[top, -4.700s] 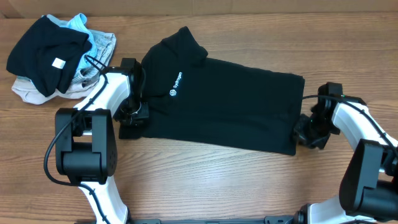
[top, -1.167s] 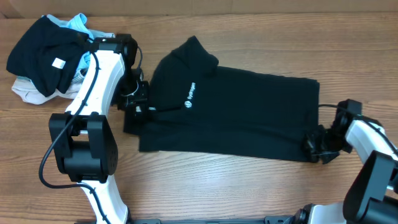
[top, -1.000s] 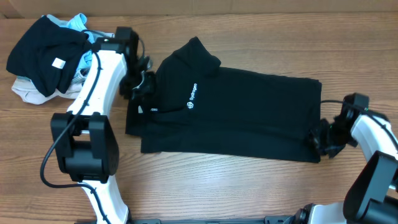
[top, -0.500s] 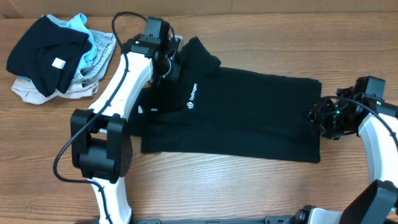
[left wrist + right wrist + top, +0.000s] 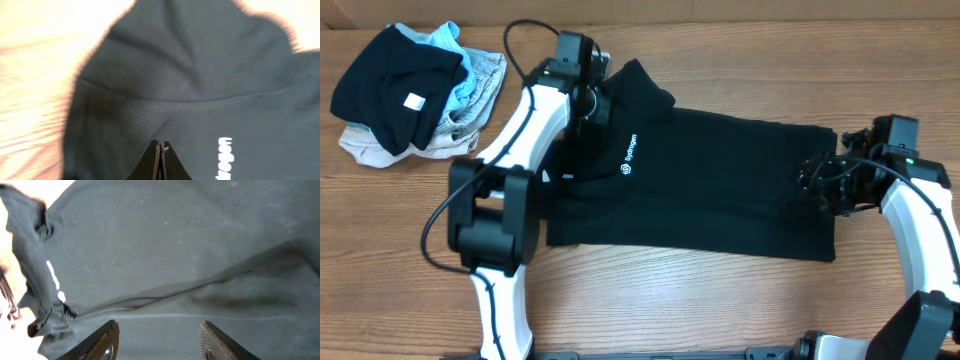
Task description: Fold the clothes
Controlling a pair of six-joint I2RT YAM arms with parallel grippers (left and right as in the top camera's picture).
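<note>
The clothes, a black polo shirt (image 5: pixel 710 185), lie lengthwise on the wooden table (image 5: pixel 670 300), collar (image 5: pixel 640 85) at the far left and white chest logo (image 5: pixel 629 155) facing up. My left gripper (image 5: pixel 590 100) hovers over the collar end. In the left wrist view it (image 5: pixel 161 146) is shut with no cloth between the jaws, and the shirt (image 5: pixel 190 75) lies below. My right gripper (image 5: pixel 817 183) is above the hem end. It (image 5: pixel 159 332) stands open over the flat fabric (image 5: pixel 175 240) with nothing between its fingers.
A heap of other garments (image 5: pixel 410 90) sits at the far left: a black bundle with a square white tag, plus light blue and beige pieces. A cardboard wall (image 5: pixel 720 10) runs along the back edge.
The shirt was dragged a little to the right. My left gripper left the shirt's left edge, moved up to the collar and shut. My right gripper let go of the hem, opened and moved up.
</note>
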